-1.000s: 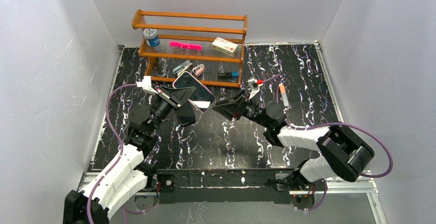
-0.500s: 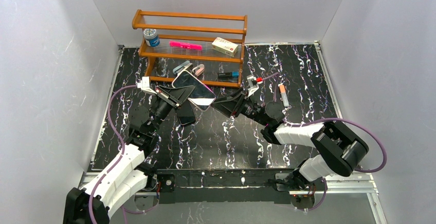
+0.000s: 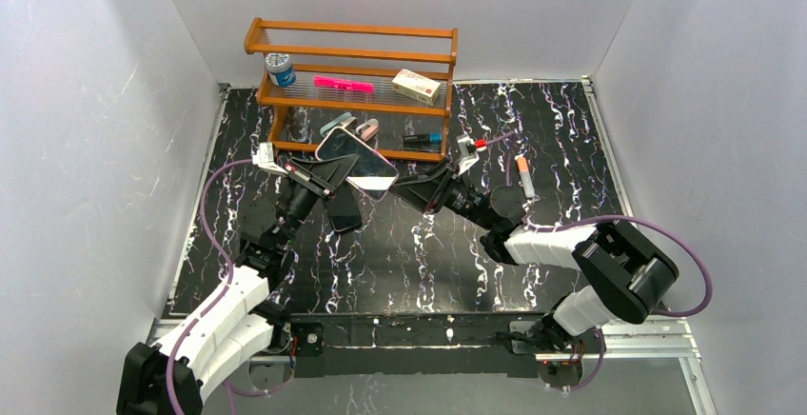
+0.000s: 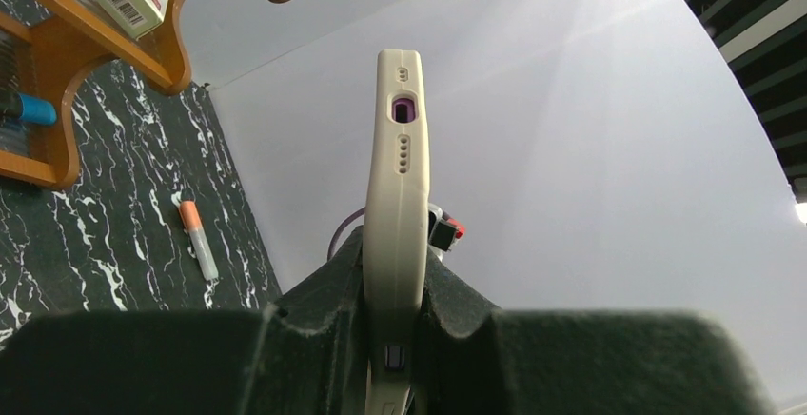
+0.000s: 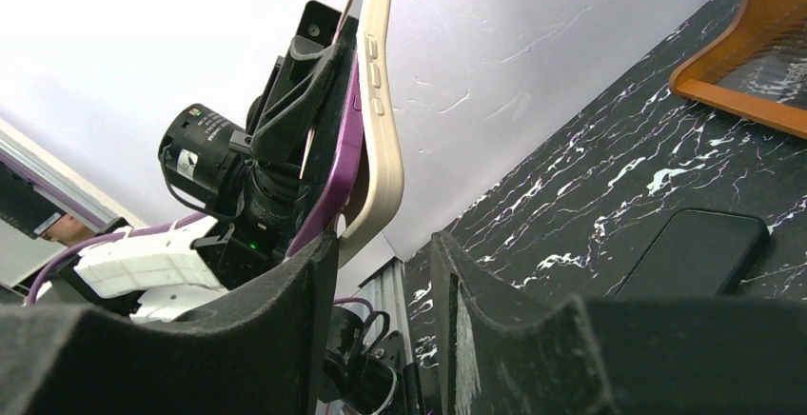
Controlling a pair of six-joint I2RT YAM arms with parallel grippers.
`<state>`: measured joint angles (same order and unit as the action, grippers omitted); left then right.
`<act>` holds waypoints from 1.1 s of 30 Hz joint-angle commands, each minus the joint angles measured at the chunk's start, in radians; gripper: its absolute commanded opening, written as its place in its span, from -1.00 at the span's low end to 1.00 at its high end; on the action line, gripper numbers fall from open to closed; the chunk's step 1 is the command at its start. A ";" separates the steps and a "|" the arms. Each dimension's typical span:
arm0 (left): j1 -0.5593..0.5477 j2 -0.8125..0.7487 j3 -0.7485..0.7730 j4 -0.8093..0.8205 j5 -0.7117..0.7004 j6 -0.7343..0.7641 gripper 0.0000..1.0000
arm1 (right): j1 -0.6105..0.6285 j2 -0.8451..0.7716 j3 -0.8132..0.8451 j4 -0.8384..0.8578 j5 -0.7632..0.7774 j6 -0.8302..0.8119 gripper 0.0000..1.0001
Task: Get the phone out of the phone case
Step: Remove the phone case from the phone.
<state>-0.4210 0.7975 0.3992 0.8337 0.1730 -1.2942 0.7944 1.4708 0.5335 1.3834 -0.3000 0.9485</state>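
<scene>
A purple phone [image 5: 333,187] in a cream case [image 3: 357,161] is held in the air in front of the rack. My left gripper [image 3: 331,177] is shut on its flat faces; the left wrist view shows the case [image 4: 397,196] end-on between the jaws of that gripper [image 4: 395,339]. My right gripper [image 3: 407,187] is open at the phone's near right corner. In the right wrist view the case [image 5: 383,148] bows away from the purple phone at that corner, just above the gap of my right gripper [image 5: 385,282]. The left finger [image 5: 285,310] touches the phone's corner.
A second black phone [image 3: 344,213] lies flat on the marbled table [image 3: 419,253] under the held one. A wooden rack [image 3: 352,53] behind holds a blue jar [image 3: 280,69], a pink item [image 3: 343,84] and a box [image 3: 417,86]. An orange-capped marker [image 3: 523,175] lies right.
Both grippers and the cased phone have shifted slightly up. The right gripper has stayed at the phone's corner.
</scene>
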 commanded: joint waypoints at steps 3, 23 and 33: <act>-0.040 -0.015 0.004 0.167 0.047 -0.061 -1.00 | 0.006 -0.003 0.040 -0.100 0.082 -0.011 -0.11; -0.088 0.054 -0.039 0.238 0.050 -0.064 -1.00 | 0.006 -0.011 0.118 -0.002 -0.014 -0.001 -0.07; -0.098 0.059 -0.099 0.230 0.008 0.009 -0.99 | 0.005 -0.022 0.099 0.053 -0.051 0.010 -0.38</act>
<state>-0.4931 0.8600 0.3264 1.0485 0.1368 -1.3434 0.7944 1.4700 0.5953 1.3415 -0.3588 0.9703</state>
